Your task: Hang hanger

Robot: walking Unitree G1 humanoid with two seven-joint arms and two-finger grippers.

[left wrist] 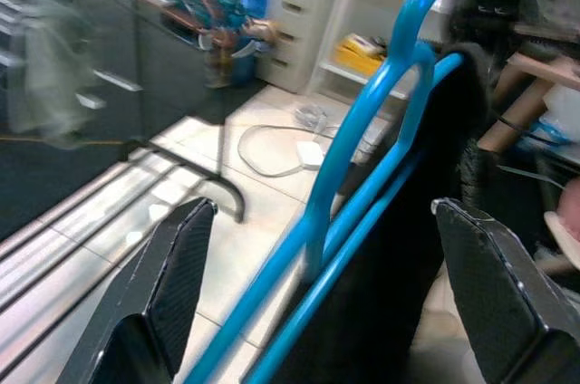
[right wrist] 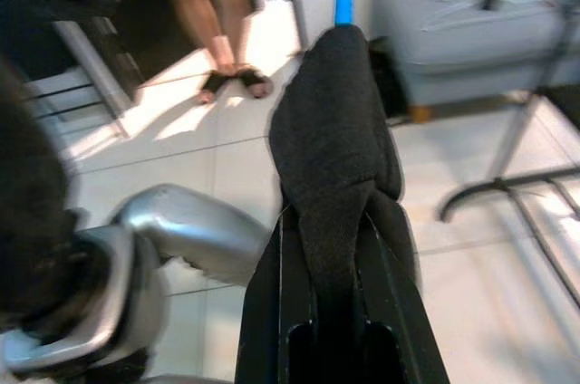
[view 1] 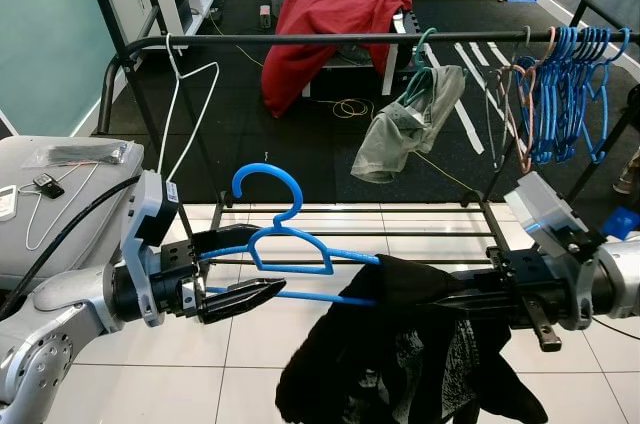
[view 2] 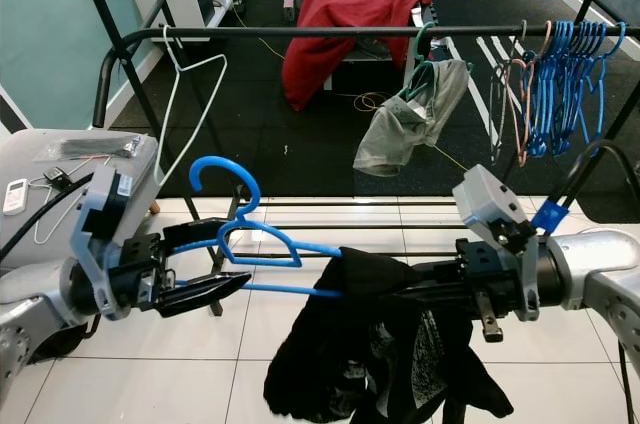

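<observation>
A blue plastic hanger [view 1: 285, 234] is held level in front of me, below the black clothes rail [view 1: 350, 37]. A black garment [view 1: 400, 364] drapes over its right half and hangs toward the floor. My left gripper [view 1: 265, 259] is open, one finger above and one below the hanger's left arm; the left wrist view shows the blue bars [left wrist: 362, 185] passing between the spread fingers [left wrist: 172, 284]. My right gripper [view 1: 440, 296] is shut on the black garment where it covers the hanger's right end [right wrist: 331, 176].
On the rail hang a white wire hanger [view 1: 185, 114], a grey garment on a green hanger [view 1: 410, 124] and several blue hangers [view 1: 570, 84]. The rack's low bars [view 1: 340, 234] run beneath. A grey couch [view 1: 60, 194] stands left. A person's legs [right wrist: 217, 31] are near.
</observation>
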